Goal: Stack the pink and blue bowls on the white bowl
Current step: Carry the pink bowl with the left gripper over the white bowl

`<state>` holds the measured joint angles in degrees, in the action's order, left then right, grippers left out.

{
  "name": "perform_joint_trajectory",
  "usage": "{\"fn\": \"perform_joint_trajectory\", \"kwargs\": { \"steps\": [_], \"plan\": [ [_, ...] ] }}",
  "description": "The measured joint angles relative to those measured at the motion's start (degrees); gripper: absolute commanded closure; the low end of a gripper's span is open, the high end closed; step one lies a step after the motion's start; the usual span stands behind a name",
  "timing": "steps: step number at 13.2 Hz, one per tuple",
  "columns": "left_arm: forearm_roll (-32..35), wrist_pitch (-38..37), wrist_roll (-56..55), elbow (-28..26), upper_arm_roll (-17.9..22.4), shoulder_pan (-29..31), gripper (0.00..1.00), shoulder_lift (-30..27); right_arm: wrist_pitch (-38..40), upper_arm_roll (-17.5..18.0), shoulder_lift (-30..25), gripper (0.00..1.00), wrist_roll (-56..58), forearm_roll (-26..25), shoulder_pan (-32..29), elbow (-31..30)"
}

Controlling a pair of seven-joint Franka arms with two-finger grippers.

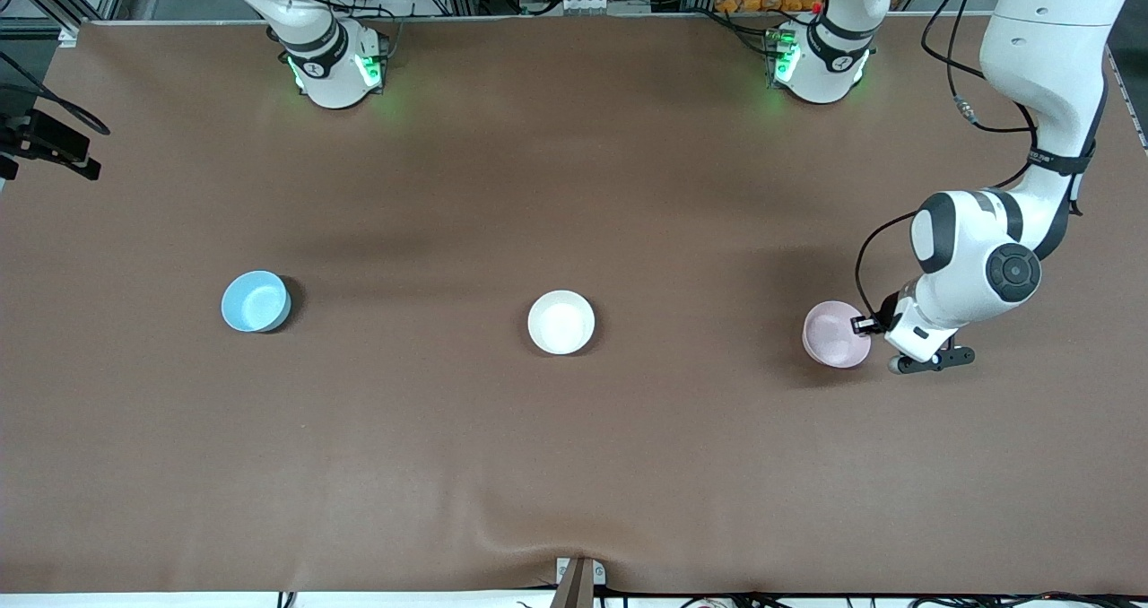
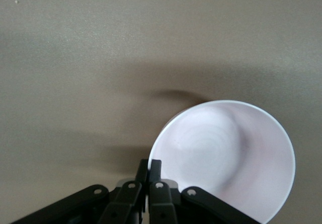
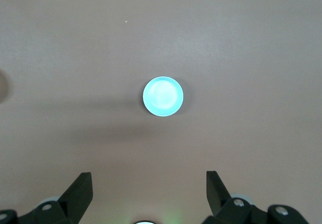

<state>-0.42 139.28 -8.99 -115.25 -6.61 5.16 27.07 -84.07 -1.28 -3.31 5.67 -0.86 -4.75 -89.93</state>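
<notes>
The pale pink bowl (image 1: 834, 334) sits toward the left arm's end of the table and fills the lower right of the left wrist view (image 2: 226, 158). My left gripper (image 1: 866, 325) (image 2: 149, 163) is shut on its rim, one finger inside and one outside. I cannot tell whether the bowl rests on the table or is slightly raised. The white bowl (image 1: 560, 321) stands upright at the table's middle. The light blue bowl (image 1: 256, 301) stands toward the right arm's end. My right gripper (image 3: 148, 176) is open and empty, high over the blue bowl (image 3: 163, 96); it is at the left edge of the front view.
The brown table cover (image 1: 574, 464) has a wrinkle near its front edge by a small mount (image 1: 578, 579). My black right gripper shows over the table's edge at the right arm's end. Both arm bases (image 1: 336, 65) stand along the edge farthest from the front camera.
</notes>
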Motion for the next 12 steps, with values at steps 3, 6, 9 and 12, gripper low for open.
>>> {"fn": "perform_joint_trajectory", "kwargs": {
  "steps": [3,6,9,12],
  "plan": [
    [0.0,-6.1,-0.1,0.9,-4.0,0.2,1.0,-3.4,0.0,-0.1,0.0,0.0,0.0,0.0,0.0,0.0],
    [0.0,-17.5,-1.6,3.3,-9.6,0.0,1.0,-10.7,0.0,0.0,0.0,0.0,0.0,0.0,0.0,0.0],
    [0.0,-25.3,-10.3,9.3,-15.9,-1.5,1.0,-13.1,0.0,-0.1,0.0,0.0,0.0,0.0,0.0,0.0],
    [0.0,-25.5,-19.9,15.1,-18.2,-8.5,1.0,-9.2,0.0,0.0,0.0,0.0,0.0,0.0,0.0,0.0]
  ]
}}
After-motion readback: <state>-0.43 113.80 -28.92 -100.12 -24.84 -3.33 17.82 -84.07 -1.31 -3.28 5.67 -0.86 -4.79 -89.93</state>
